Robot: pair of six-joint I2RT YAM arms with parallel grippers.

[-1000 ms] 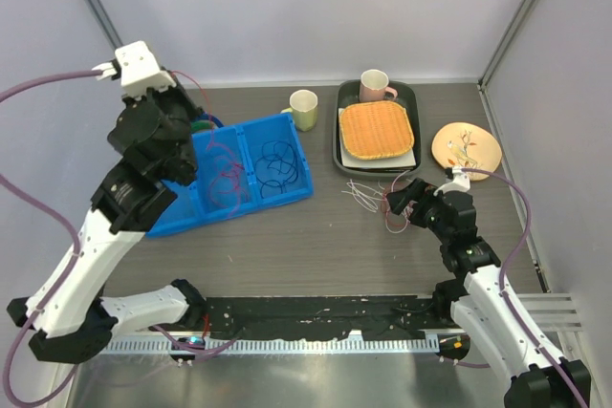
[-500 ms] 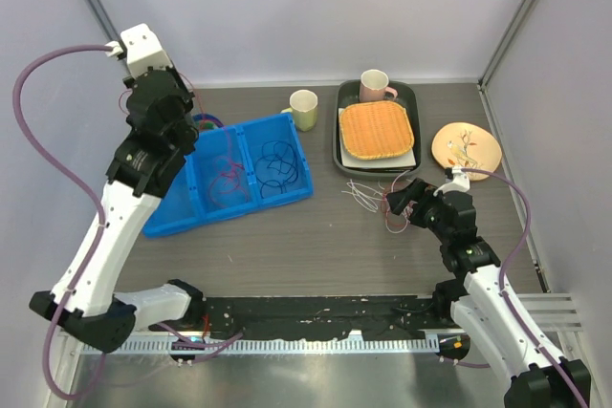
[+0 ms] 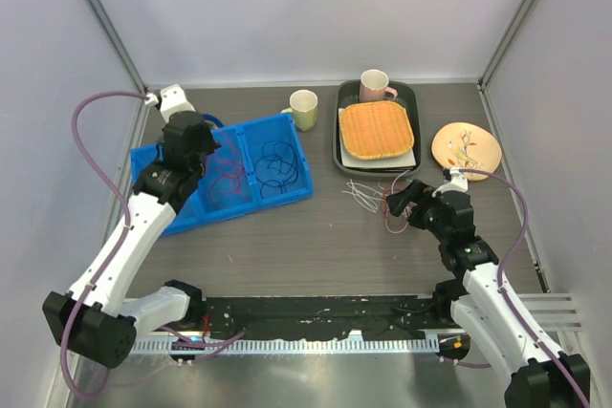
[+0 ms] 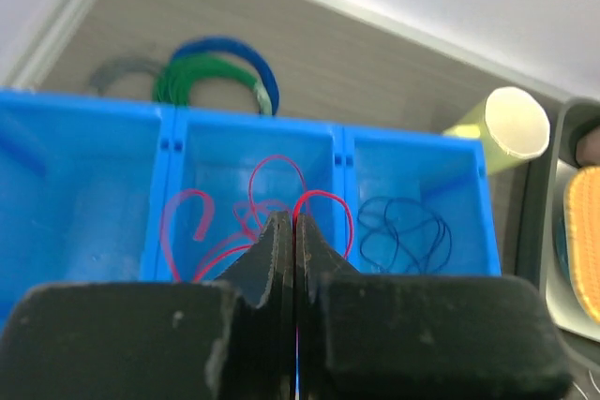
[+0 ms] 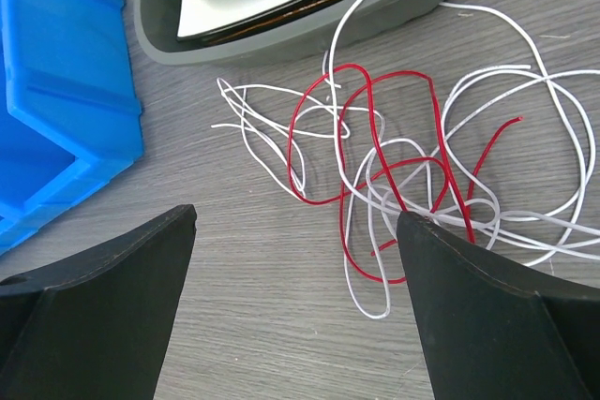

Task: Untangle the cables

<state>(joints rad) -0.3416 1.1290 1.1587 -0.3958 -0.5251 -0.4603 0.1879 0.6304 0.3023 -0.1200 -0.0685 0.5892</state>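
My left gripper (image 4: pixel 296 224) is shut on a red cable (image 4: pixel 323 196), whose thread runs between the closed jaws. It hangs over the middle compartment of the blue bin (image 4: pixel 337 152), where other red cables lie; in the top view it (image 3: pixel 198 158) is over the bin's left part. Dark blue cables (image 4: pixel 403 231) lie in the right compartment (image 3: pixel 277 164). A tangle of red and white cables (image 5: pixel 403 168) lies on the table by the grey tray (image 3: pixel 373 196). My right gripper (image 5: pixel 295 217) is open and empty just above the tangle.
A coiled green-and-blue band (image 4: pixel 211 77) lies behind the bin. A pale cup (image 3: pixel 304 107) stands right of the bin. The grey tray (image 3: pixel 341 155) holds a woven mat and a pink mug (image 3: pixel 375 86). A flowered plate (image 3: pixel 466 150) lies at the right.
My left arm has come down from high above the bin's left end to a lower spot still well above the bin, still shut on the red cable. The right arm has not moved.
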